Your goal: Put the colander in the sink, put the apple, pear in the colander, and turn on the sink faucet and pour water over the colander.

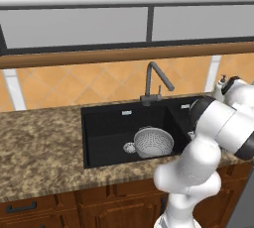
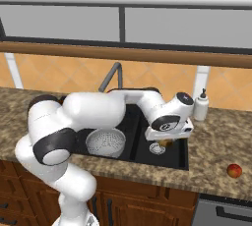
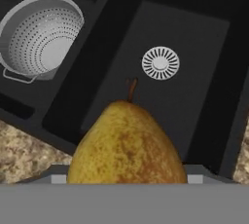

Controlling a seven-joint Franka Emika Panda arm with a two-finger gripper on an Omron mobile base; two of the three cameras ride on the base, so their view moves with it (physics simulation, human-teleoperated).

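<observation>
Pear (image 3: 127, 142) close under the hand camera, gripped in claw (image 2: 165, 143), over small basin of sink (image 1: 106, 123) | colander (image 1: 153, 141) sits in large basin, empty | apple (image 2: 235, 170) on surface, well apart | step: carrying pear | next: swing across divider, release over colander

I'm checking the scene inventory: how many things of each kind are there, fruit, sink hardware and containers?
Fruit: 2, the pear and the apple
Sink hardware: 2, the sink and the sink faucet
Containers: 2, the colander and the soap dispenser
Total: 6
</observation>
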